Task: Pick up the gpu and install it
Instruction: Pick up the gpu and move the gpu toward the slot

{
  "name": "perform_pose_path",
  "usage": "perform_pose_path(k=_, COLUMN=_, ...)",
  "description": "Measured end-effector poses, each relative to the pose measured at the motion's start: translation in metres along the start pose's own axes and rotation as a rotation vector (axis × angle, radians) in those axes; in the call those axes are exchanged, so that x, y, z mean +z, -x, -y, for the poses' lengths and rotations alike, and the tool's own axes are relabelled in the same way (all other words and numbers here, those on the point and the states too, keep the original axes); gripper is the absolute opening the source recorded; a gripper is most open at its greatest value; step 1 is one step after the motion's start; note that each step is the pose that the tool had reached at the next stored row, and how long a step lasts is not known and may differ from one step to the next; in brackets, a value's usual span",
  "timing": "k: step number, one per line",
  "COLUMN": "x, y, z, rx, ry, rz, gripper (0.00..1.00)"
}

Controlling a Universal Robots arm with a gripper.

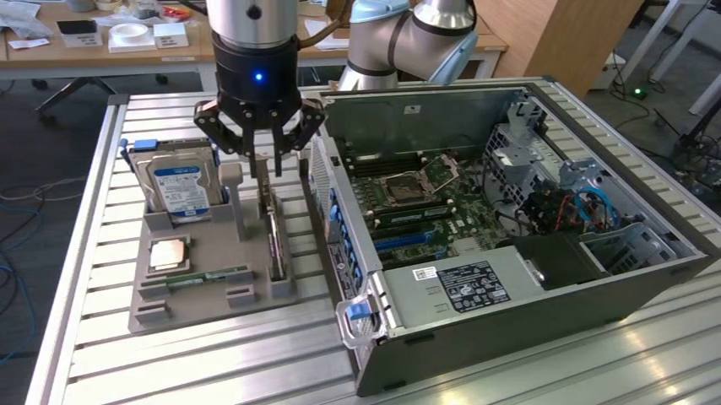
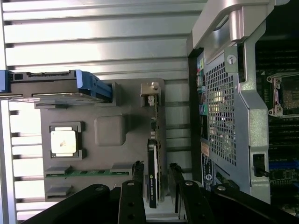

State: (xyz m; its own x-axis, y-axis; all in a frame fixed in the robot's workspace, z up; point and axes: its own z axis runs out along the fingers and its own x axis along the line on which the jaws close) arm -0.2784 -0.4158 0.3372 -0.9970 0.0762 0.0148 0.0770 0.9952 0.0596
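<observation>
The black gripper [image 1: 270,165] [image 2: 155,171] hangs spread over the thin, flat black gpu [image 1: 273,229] [image 2: 153,179], one finger [image 2: 137,171] on each side with a gap showing. The gpu stands on edge in the grey plastic holder tray [image 1: 192,291] [image 2: 110,130], along the tray edge just beside the open grey metal computer case [image 1: 451,316] [image 2: 224,107], on the slatted aluminium tabletop [image 1: 169,371].

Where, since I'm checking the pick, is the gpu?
Exterior view: the gpu stands on edge in the tray, left of the case, under the open gripper.
</observation>
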Motion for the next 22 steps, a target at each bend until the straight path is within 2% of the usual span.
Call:
perform_pose_path(k=16, x=0.0026, y=0.0, z=0.0002, rx=0.0, ry=-0.0001, rz=-0.0001, gripper=0.36)
perform_pose_path(k=22, x=0.0066, y=0.0001, z=0.0004, rx=0.0, ry=-0.0001, rz=0.0, gripper=0.36)
